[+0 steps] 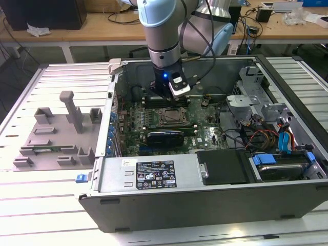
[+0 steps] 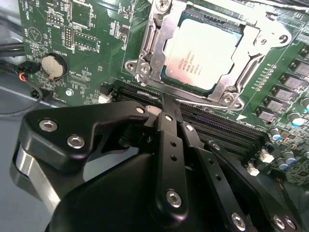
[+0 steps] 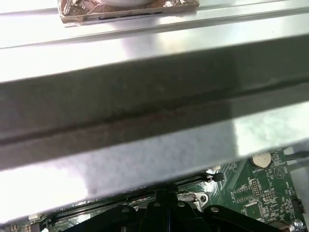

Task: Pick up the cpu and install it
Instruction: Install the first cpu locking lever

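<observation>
One cpu (image 2: 203,53) sits in the socket (image 2: 147,58), just beyond the gripper (image 2: 164,100); jaws look pressed together, holding nothing.

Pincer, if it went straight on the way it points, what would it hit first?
The pincer would likely meet the black memory slots beside the socket frame, short of the cpu; depth is unclear.

The pale blue and silver-grey jointed robot arm (image 1: 163,25) stood near vertical in the exterior view, with its wrist directed straight down. A small white-and-black camera unit (image 1: 178,85) was mounted at the wrist. In the second wrist view, the black metal two-finger gripper (image 2: 165,102) had its fingertips drawn together, with nothing held between them.
</observation>
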`<act>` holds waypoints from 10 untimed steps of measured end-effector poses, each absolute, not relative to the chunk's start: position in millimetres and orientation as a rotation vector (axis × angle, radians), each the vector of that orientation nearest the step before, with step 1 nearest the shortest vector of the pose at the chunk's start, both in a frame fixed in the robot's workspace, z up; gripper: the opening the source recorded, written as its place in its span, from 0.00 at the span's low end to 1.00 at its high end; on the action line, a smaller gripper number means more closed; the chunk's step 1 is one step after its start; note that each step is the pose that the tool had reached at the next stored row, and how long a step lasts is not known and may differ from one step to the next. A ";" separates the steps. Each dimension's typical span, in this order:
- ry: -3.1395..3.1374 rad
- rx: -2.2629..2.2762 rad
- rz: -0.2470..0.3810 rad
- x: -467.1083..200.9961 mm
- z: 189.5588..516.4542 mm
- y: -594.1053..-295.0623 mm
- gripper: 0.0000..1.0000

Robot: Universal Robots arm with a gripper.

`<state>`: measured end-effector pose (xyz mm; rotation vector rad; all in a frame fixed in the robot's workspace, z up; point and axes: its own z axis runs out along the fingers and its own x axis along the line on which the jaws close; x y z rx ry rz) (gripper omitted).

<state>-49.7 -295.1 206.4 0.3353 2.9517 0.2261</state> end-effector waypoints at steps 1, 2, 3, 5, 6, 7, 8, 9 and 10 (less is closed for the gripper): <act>2.948 0.336 0.227 -50.5 206.2 -294.8 0.11; 2.945 0.335 0.227 -51.3 206.0 -294.6 0.11; 2.941 0.335 0.228 -52.4 205.7 -294.5 0.11; 2.932 0.335 0.228 -55.6 204.8 -294.3 0.11; 2.931 0.335 0.228 -56.4 204.6 -294.1 0.11; 2.931 0.335 0.228 -56.6 204.6 -294.1 0.11; 2.931 0.335 0.228 -56.6 204.6 -294.1 0.11; 2.931 0.335 0.228 -56.6 204.5 -294.1 0.11; 2.931 0.335 0.228 -56.5 204.5 -294.0 0.11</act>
